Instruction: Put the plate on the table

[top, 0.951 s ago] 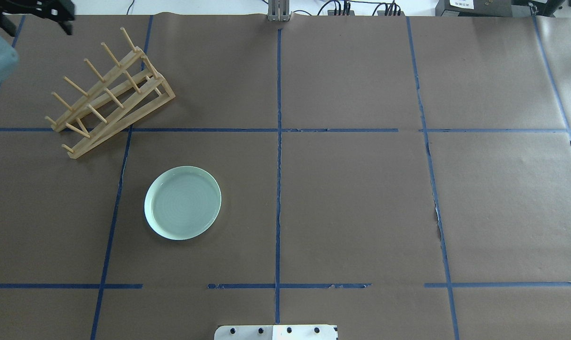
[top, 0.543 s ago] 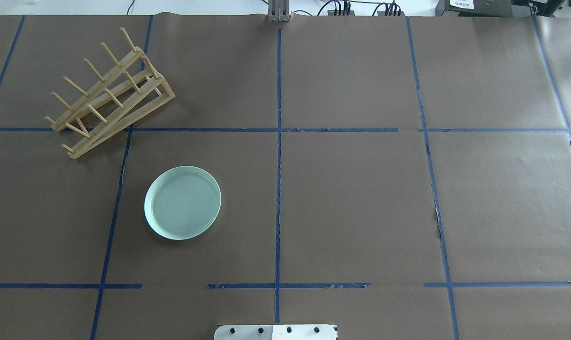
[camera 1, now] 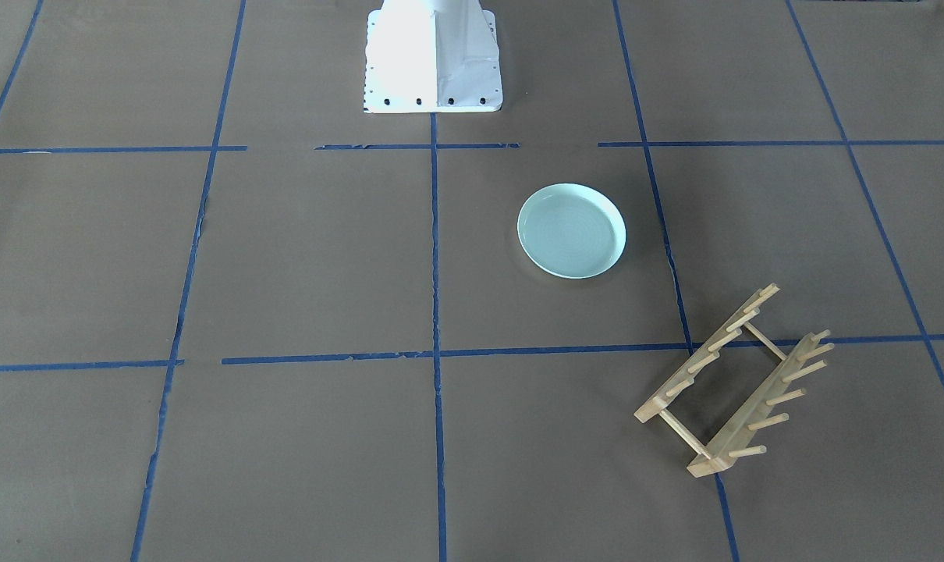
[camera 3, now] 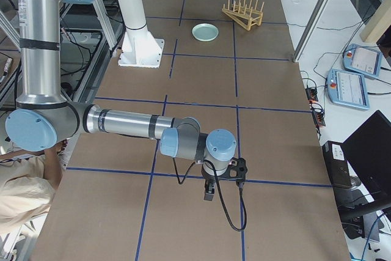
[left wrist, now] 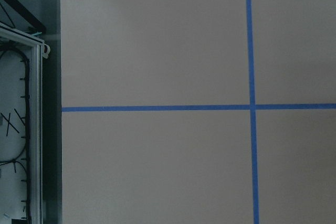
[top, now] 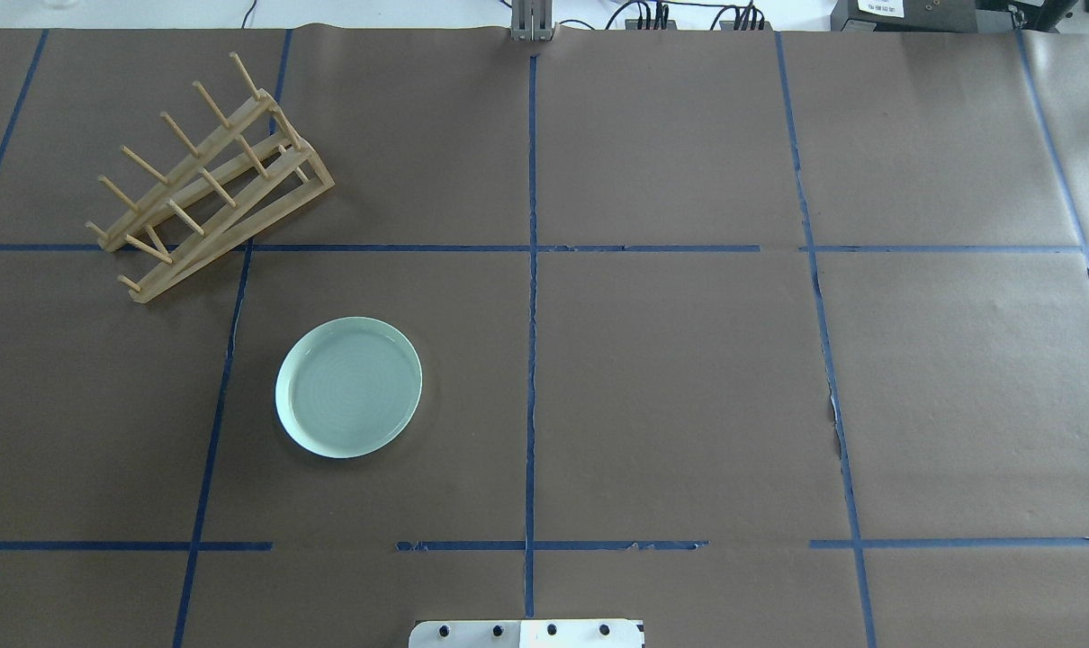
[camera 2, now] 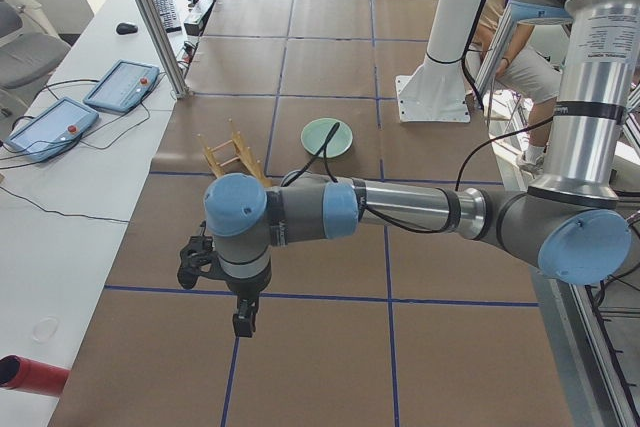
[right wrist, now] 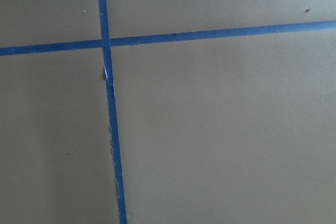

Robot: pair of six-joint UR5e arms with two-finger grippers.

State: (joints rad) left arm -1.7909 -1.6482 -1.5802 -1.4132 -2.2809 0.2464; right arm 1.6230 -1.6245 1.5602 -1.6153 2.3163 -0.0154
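Brown paper taped into blue squares covers the table (top: 688, 387), where the mint-green plate (top: 348, 387) lies flat near the white robot base (top: 526, 633), well apart from the wooden peg rack (top: 211, 175) toward the far edge. The left gripper (camera 2: 243, 324) and right gripper (camera 3: 208, 192) hang over opposite table ends; whether either is parted or closed cannot be told.

Left arm (camera 2: 400, 209) out of overhead view

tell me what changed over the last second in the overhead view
The left arm, then at that view's top-left corner, has pulled out of it. Nothing was gripped or released. The plate stays flat on the table, and the wooden rack is unmoved.
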